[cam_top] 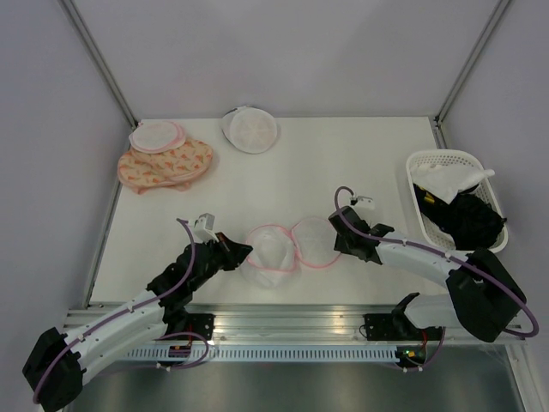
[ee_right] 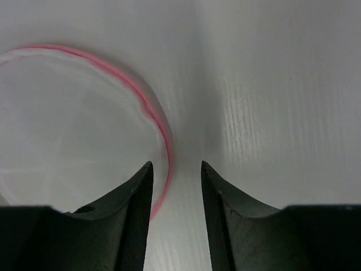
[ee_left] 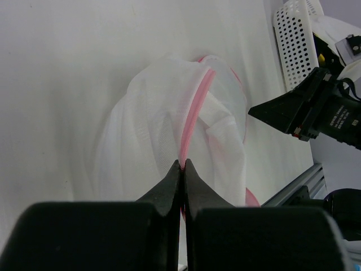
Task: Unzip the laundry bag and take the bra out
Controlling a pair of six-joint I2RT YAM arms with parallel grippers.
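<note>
The only writing I can find is some small white print point(ee_left: 338, 119) on the black body of the right arm's wrist, seen from the left wrist camera, and it is too small for me to read.

The bag point(cam_top: 287, 249) lies near the front edge of the table point(cam_top: 343, 163), between the two grippers. It is opened out, with its two round halves side by side. Its long axis runs left to right across my overhead view. The left half is bunched and lifted, and the right half lies flat.

The left gripper point(ee_left: 183, 164) is closed tight, pinching the pink rim point(ee_left: 194, 116) of the bunched half. The right gripper point(ee_right: 176, 165) is partly open. The flat half's rim runs just beside one finger point(ee_right: 138, 192), and I see only bare table between the two fingers. It has hold of nothing.
</note>
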